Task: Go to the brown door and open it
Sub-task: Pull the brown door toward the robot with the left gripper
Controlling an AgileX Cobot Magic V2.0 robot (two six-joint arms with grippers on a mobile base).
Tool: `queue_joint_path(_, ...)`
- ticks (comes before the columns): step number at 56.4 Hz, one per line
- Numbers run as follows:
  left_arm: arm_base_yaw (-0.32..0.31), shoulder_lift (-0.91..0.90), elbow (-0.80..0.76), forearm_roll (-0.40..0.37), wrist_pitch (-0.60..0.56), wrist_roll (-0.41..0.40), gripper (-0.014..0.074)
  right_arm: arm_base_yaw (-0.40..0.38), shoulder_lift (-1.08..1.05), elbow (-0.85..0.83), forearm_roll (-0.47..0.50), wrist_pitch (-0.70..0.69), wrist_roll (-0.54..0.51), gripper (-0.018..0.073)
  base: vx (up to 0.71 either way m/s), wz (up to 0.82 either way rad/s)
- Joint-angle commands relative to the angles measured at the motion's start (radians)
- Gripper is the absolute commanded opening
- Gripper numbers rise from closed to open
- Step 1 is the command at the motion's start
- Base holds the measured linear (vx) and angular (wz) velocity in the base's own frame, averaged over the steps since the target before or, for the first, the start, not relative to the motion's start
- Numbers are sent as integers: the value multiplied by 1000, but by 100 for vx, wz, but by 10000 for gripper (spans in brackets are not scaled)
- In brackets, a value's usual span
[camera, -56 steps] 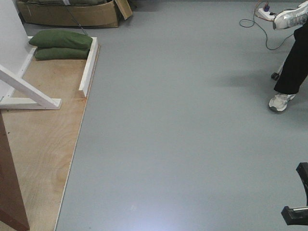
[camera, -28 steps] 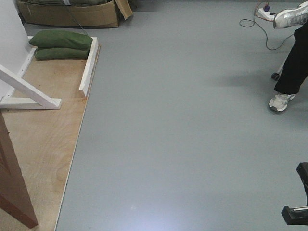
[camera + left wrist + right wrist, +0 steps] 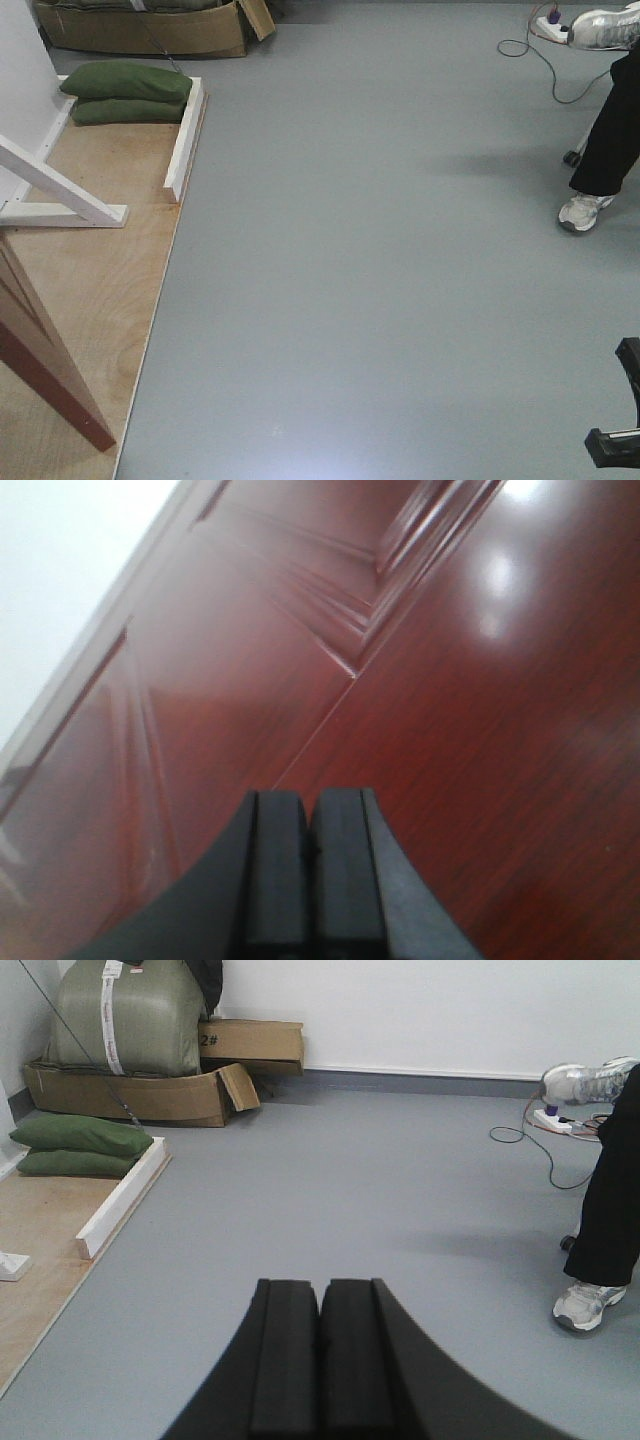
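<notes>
The brown door shows as a slanted reddish-brown slab at the lower left of the front view, its bottom corner over the plywood board. In the left wrist view the door fills the frame: glossy mahogany with recessed panels, very close. My left gripper is shut with nothing between its pads, its tips right at the door's face; contact cannot be told. My right gripper is also shut and empty, pointing over the grey floor away from the door. No lock hardware is in view.
A pale plywood floorboard lies at the left with white frame braces and a white edge strip. Green sandbags and a cardboard box sit behind. A person's leg and a power strip are at the right.
The door's lower edge has swung steadily rightward over the plywood, reaching much farther into the front view. The person's raised foot has shifted slightly. The black arm part at lower right has not moved.
</notes>
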Motion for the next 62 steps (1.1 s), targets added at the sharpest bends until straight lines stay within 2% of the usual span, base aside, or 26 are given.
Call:
queue_joint_path(1, -39, -51, -32, -14, -47, 4, -3, 1, -14, 4, -7, -82, -6, 0, 0, 0)
queue_joint_path(15, -136, -51, -32, -7, -72, 4, -3, 1, -14, 4, -7, -82, -6, 0, 0, 0)
queue_joint_path(32, -255, -43, -32, 110, -96, 4, -3, 1, -14, 4, -7, -82, -6, 0, 0, 0)
queue_joint_path(34, -265, -43, -32, 127, -93, 4, -3, 1, -14, 4, -7, -82, -6, 0, 0, 0)
queue_joint_path(42, -308, -32, -32, 273, -85, 4, -3, 1, -14, 4, -7, -82, -6, 0, 0, 0)
queue_joint_path(45, -320, -26, -32, 300, -84, 4, -3, 1, -14, 4, -7, -82, -6, 0, 0, 0)
queue_joint_path(55, -372, -22, -32, 302, -80, 4, -3, 1, -14, 4, -7, -82, -6, 0, 0, 0)
queue_joint_path(62, -402, -20, -32, 302, -34, 4, -3, 1, -14, 4, -7, -82, -6, 0, 0, 0)
